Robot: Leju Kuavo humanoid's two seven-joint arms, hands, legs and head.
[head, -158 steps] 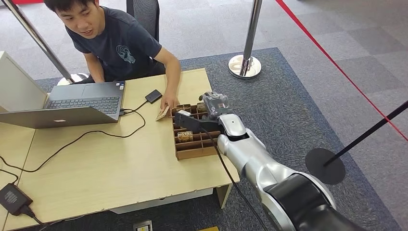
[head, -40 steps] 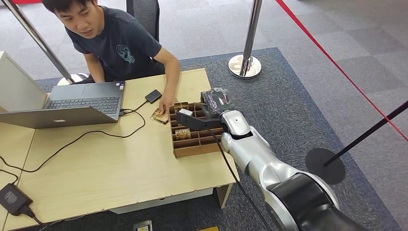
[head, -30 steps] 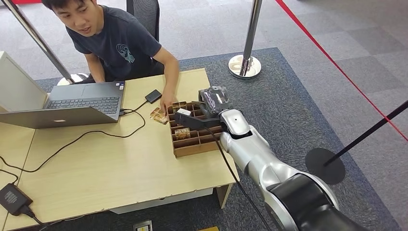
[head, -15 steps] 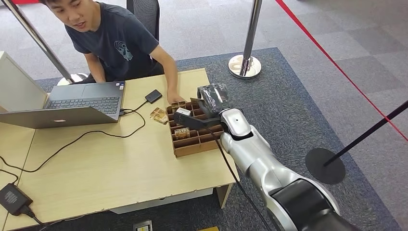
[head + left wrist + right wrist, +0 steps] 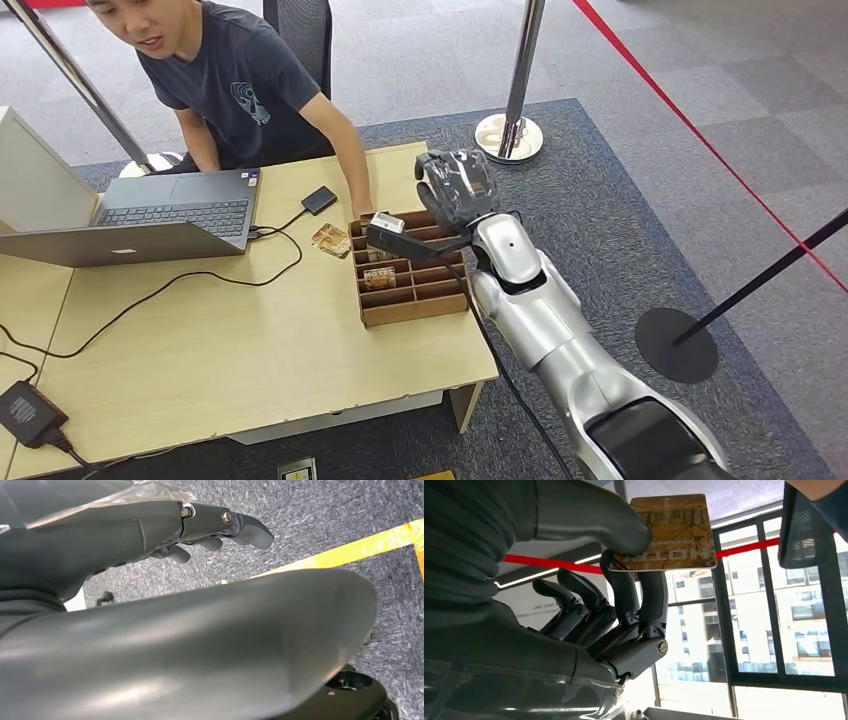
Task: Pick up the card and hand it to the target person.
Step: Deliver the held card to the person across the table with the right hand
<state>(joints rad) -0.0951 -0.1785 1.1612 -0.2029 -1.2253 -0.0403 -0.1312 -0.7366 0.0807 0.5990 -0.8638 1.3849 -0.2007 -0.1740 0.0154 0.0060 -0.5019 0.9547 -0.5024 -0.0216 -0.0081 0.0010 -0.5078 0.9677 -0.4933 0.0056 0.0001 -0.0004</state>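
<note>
1. Lower right of the head view: silver right arm (image 5: 545, 320) rises from the bottom edge toward frame centre.
2. Left hand (image 5: 220, 527), left wrist view: fingers loosely apart over grey carpet, holding nothing.
3. Centre: wooden divided tray (image 5: 410, 285) on the light table (image 5: 250, 350); one compartment holds a "HOTEL" card (image 5: 379, 275).
4. Right hand (image 5: 455, 190) is raised just above the tray's far end, palm wrapped in clear plastic.
5. Right wrist view: thumb and fingers (image 5: 644, 592) pinch the card (image 5: 666, 532), gold-brown, printed "HOTEL"; other fingers curled.
6. Left of tray: a second card (image 5: 330, 240) flat on the table, near the black pad (image 5: 320, 199).
7. Upper left: laptop (image 5: 150, 220), then person (image 5: 240, 90) seated, arm reaching to the tray's far corner.
</note>
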